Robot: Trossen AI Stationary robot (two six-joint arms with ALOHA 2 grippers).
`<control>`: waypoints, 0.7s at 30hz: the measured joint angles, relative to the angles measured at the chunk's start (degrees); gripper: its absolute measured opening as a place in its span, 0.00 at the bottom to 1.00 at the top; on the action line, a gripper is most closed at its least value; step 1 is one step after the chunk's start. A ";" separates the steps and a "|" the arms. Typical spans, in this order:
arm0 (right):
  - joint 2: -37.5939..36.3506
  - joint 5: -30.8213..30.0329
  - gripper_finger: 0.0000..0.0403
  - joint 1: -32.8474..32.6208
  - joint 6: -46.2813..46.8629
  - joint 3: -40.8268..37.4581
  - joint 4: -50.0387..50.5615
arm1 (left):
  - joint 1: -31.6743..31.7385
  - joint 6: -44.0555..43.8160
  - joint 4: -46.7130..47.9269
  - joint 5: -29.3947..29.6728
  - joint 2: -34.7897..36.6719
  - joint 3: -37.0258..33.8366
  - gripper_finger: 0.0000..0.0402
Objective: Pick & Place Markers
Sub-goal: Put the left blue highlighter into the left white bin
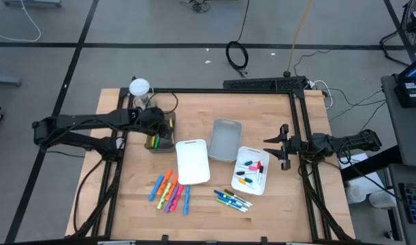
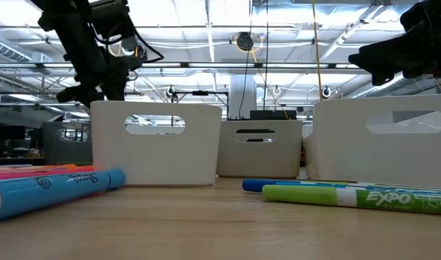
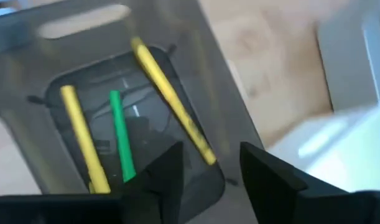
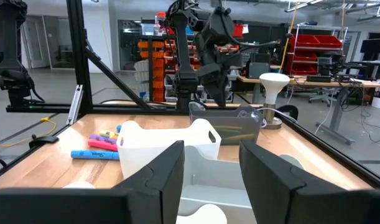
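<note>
Yellow and green markers (image 3: pixel 120 134) lay inside the grey bin (image 3: pixel 202 74), which the left wrist view let us see into; there the left end effector (image 3: pixel 208 168) hung just above the bin, fingers parted and holding nothing. From above we saw more markers loose on the tabletop (image 1: pixel 201 197), an orange, pink and blue cluster (image 1: pixel 170 192), and others in a white tray (image 1: pixel 251 170). We found the right end effector (image 1: pixel 284 146) beside that tray, partly open and empty.

Slim mixed-colour markers (image 1: pixel 171 191) – lay flat in loose clusters on the table, some inside trays
</note>
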State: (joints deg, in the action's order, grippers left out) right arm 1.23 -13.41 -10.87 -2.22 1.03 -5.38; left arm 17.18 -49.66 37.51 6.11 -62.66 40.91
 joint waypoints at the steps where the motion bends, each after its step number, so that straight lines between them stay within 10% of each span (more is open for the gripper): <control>1: 0.00 0.00 0.35 0.01 0.00 0.00 0.00 | 0.30 1.46 0.60 -1.34 0.26 0.36 0.42; 21: 0.00 0.00 0.35 -0.01 0.00 0.01 -0.01 | -9.38 36.20 -13.64 1.82 29.25 2.79 0.48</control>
State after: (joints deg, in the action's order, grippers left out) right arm 1.24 -13.41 -10.87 -2.22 1.04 -5.39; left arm 7.80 -13.46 23.87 7.93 -33.41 43.70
